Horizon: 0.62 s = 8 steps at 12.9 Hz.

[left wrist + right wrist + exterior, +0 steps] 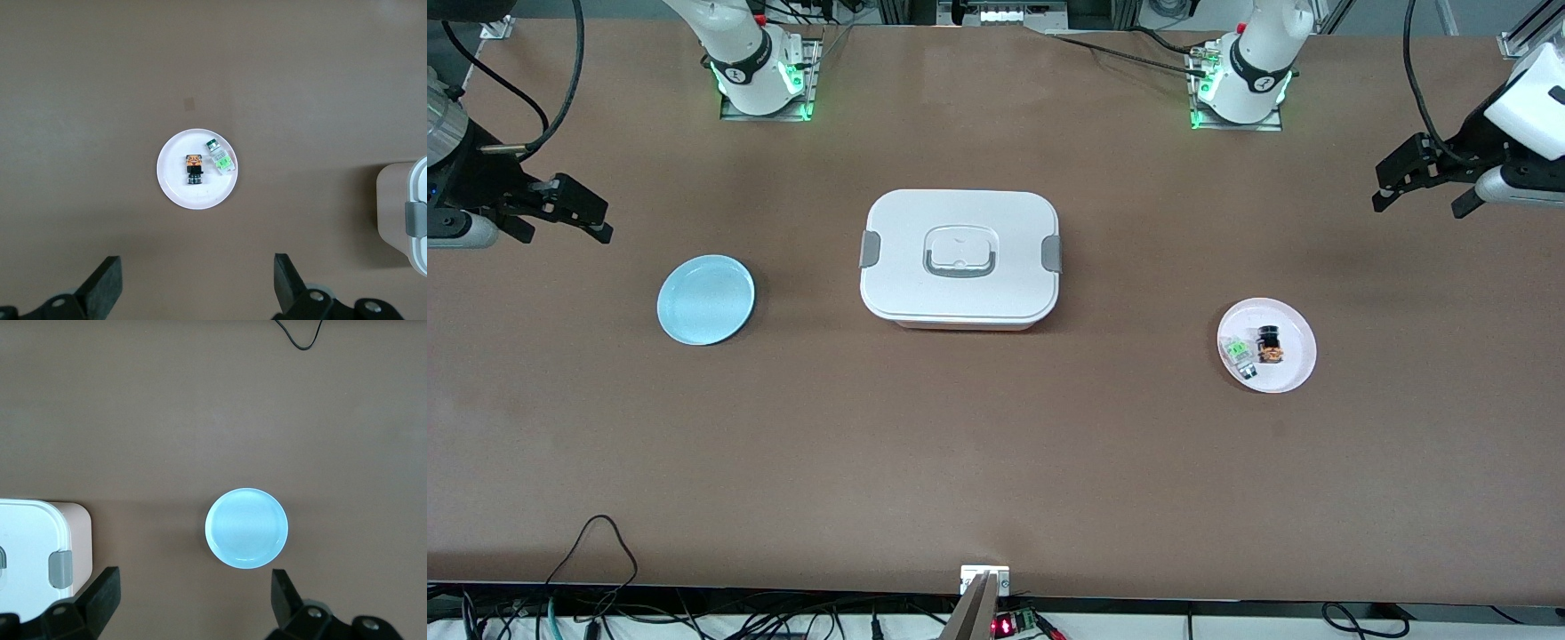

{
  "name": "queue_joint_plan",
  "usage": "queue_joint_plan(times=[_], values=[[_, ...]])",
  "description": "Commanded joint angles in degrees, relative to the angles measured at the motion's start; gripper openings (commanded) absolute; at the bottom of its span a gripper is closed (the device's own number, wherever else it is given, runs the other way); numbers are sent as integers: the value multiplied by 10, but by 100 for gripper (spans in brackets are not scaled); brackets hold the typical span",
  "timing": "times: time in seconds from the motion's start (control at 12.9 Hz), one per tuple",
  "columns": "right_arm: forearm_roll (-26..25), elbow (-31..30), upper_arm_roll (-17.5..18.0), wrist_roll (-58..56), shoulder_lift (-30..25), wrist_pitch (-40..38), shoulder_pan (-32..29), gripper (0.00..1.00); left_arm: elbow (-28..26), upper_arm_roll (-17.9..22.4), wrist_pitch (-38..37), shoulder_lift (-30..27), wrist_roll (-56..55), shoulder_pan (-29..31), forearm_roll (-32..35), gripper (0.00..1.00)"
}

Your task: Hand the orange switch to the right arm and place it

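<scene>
The orange switch (1270, 345) (193, 168), a tiny black part with an orange-tan end, lies on a small pinkish-white plate (1296, 366) (195, 199) toward the left arm's end of the table. My left gripper (1421, 197) (197, 267) hangs high over bare table at that end, open, with nothing between its fingers and well apart from the plate. My right gripper (565, 236) (195, 580) hangs open and empty over the right arm's end of the table, beside a light blue plate (705, 300) (247, 528).
A small clear-white part with a green marking (1238, 353) (220, 157) lies on the pinkish plate beside the switch. A closed white lunch box (960, 258) (400, 213) (33, 540) with grey latches stands mid-table. Cables (596, 542) run along the edge nearest the front camera.
</scene>
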Motion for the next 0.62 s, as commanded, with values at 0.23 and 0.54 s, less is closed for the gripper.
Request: queue_joint_plan(times=[0.23,0.54], values=[[6,16,6,-6,11,-12,-5,100,42,-2,-22,18,5,3,9,100],[5,16,6,-2,11,-13,-5,100,45,-2,-22,20,9,3,9,100]])
